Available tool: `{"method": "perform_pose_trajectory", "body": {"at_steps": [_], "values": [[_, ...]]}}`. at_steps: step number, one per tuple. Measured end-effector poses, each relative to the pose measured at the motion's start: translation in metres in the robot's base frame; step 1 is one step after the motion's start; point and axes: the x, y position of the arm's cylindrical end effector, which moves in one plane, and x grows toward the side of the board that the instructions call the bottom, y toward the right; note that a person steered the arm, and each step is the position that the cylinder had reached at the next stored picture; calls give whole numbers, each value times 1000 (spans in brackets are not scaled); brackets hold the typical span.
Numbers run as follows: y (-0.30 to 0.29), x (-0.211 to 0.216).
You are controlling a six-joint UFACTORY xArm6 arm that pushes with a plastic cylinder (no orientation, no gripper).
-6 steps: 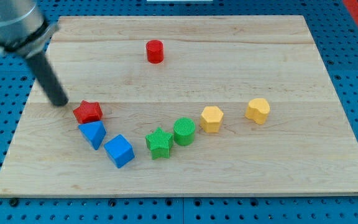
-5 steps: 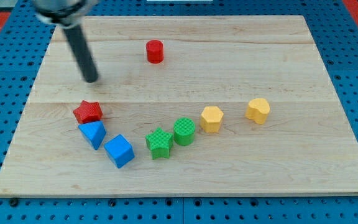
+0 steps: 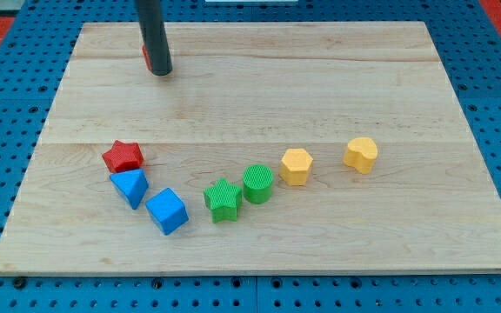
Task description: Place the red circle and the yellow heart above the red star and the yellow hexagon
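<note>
My tip (image 3: 160, 72) rests near the view's top left of the wooden board (image 3: 390, 78). A sliver of the red circle (image 3: 146, 57) shows at the rod's left edge; the rest is hidden behind the rod. The red star (image 3: 123, 156) lies at the left, well below my tip. The yellow hexagon (image 3: 296, 165) lies right of centre, and the yellow heart (image 3: 361, 154) lies to its right, slightly higher.
A blue triangle (image 3: 130, 186) touches the red star from below, with a blue cube (image 3: 166, 210) to its lower right. A green star (image 3: 223, 199) and a green circle (image 3: 257, 183) sit together left of the yellow hexagon.
My tip has moved up and to the right, from beside the red star to the board's top. The red circle has shifted left and is now mostly behind the rod.
</note>
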Motion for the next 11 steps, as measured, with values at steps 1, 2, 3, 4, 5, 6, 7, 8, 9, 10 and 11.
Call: {"method": "perform_pose_trajectory", "body": {"at_steps": [1, 2, 3, 4, 5, 6, 7, 8, 9, 10, 11], "values": [[54, -48], [-37, -78], [-78, -26], [-42, -56], [-26, -78], [33, -51], [28, 1], [-22, 25], [-36, 5], [-82, 5], [-60, 63]]}}
